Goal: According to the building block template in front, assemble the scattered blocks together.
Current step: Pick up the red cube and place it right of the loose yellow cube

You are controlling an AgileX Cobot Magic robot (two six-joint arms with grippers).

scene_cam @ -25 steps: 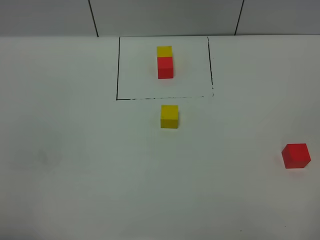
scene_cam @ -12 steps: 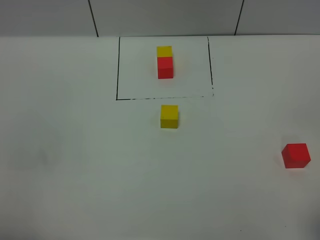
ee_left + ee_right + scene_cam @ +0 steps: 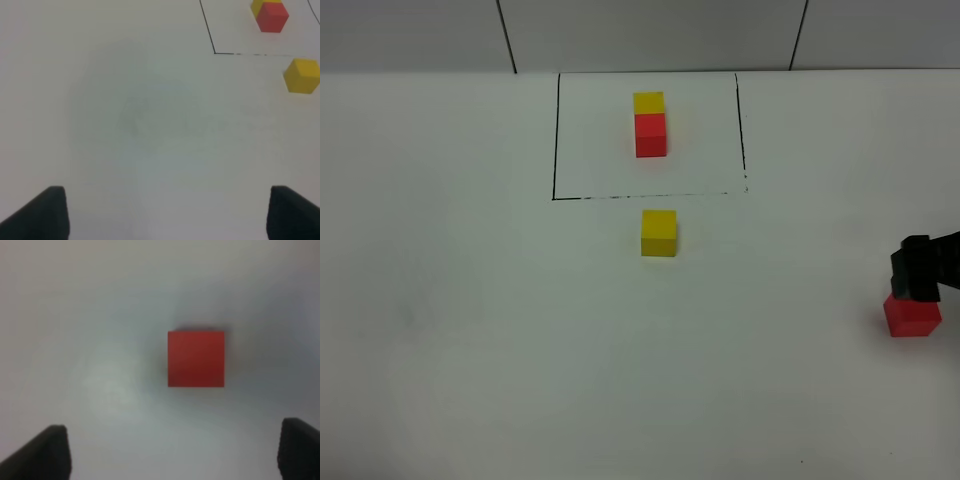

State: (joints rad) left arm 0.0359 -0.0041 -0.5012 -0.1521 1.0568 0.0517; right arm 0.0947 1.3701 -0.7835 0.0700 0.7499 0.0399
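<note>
The white bench [image 3: 470,330] carried a thin black drawn rectangle [image 3: 556,140] near its far edge. Inside it sat the building block template [image 3: 650,125] — a small yellow cube touching a small red cube, the yellow one on the far side. Just outside the rectangle's near line, close to the middle of the bench, stood the loose yellow solid cube [image 3: 659,232], upright and alone. The loose red solid cube [image 3: 912,318] lay well apart from it, near the right edge of the high view.

The right claw [image 3: 176,454] was at that red cube. From the high camera its black body overlapped the cube's far edge. From its own wrist camera the cube appeared square-on and somewhat blurred, ahead of the two dark fingertips rather than between them. The jaws stood wide apart, released, grasping nothing — they were well above the bench.

The left claw [image 3: 170,215] was likewise released, its fingertips spread over bare bench, with the loose yellow cube and the template in sight far ahead of it.
</note>
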